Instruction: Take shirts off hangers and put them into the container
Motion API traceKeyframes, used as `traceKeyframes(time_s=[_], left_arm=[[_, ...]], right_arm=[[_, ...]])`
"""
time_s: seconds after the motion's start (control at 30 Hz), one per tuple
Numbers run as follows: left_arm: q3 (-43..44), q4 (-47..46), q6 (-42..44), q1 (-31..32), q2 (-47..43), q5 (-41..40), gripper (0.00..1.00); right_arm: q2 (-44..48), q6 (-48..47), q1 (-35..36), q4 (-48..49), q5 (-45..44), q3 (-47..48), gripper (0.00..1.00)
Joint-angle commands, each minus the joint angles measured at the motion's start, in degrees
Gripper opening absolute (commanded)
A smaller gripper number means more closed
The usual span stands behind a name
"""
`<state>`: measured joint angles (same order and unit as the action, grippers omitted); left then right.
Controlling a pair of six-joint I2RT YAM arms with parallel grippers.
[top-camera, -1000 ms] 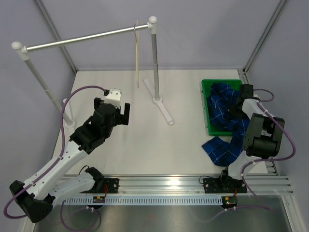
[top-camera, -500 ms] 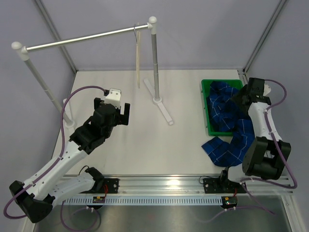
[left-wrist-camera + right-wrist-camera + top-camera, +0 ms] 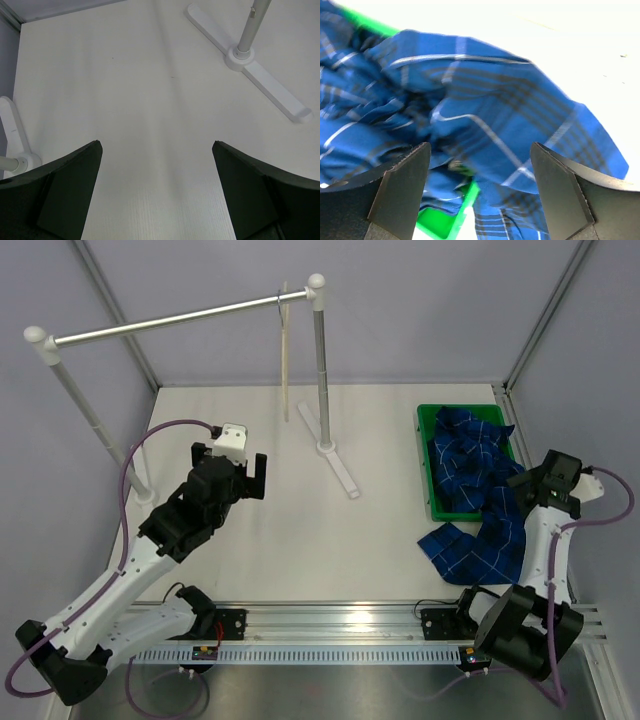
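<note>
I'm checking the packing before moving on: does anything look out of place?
Yes. The shirt is only partly in the green tray; a large fold hangs over its near rim and lies on the table.

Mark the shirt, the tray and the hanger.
shirt (image 3: 470, 475), top view, bunched part in the tray
tray (image 3: 455, 409), top view, far rim
hanger (image 3: 285, 360), top view, wooden body
</note>
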<state>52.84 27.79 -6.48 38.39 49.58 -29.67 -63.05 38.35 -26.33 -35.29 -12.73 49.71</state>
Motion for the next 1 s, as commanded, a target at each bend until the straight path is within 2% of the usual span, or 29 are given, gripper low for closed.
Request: traceKeyframes(time_s=[0.0, 0.23, 0.43, 0.53, 0.67, 0.7, 0.77, 0.8, 0.9, 0.97], left_arm=[[0.1, -1.4, -0.6, -0.2, -0.7, 1.2, 0.99], [-0.1, -1.5, -0.6, -0.2, -0.6, 1.3, 0.99], [-0.1, -1.4, -0.6, -0.2, -0.1, 1.1, 0.99], [-0.1, -1.3, -0.6, -0.2, 0.0, 0.8, 0.99], [-0.2, -1.4, -0.5, -0.2, 0.2, 0.8, 0.99], [-0.1, -1.3, -0.5, -0.2, 0.3, 0.8, 0.99], [-0.1, -1.3, -0.5, -0.2, 0.6, 0.8, 0.99], [0.0, -1.2, -0.5, -0.2, 0.8, 0.8, 0.99], [0.1, -1.2, -0.5, -0.2, 0.9, 0.9, 0.99], [0.0, -1.2, -0.6, -0.2, 0.9, 0.9, 0.99]], right_arm=[[3.8, 2.7, -5.0, -0.4, -0.1, -2.2, 0.90], [3.2, 2.1, -13.1, 2.1, 6.4, -8.0, 0.89], [-0.8, 1.7, -14.6, 7.9, 12.4, -11.2, 0.84], [-1.3, 2.0, -14.6, 10.1, 15.0, -11.7, 0.78], [0.2, 1.6, -14.6, 11.0, 14.2, -12.1, 0.64], [0.6, 1.6, -14.6, 11.0, 14.2, -12.0, 0.57], [1.2, 1.6, -14.6, 10.9, 14.5, -11.8, 0.51], [1.4, 1.5, -14.6, 10.9, 14.4, -11.8, 0.44], [1.3, 1.4, -14.6, 11.2, 14.5, -12.2, 0.32], [1.0, 1.3, -14.6, 11.6, 14.8, -12.4, 0.21]])
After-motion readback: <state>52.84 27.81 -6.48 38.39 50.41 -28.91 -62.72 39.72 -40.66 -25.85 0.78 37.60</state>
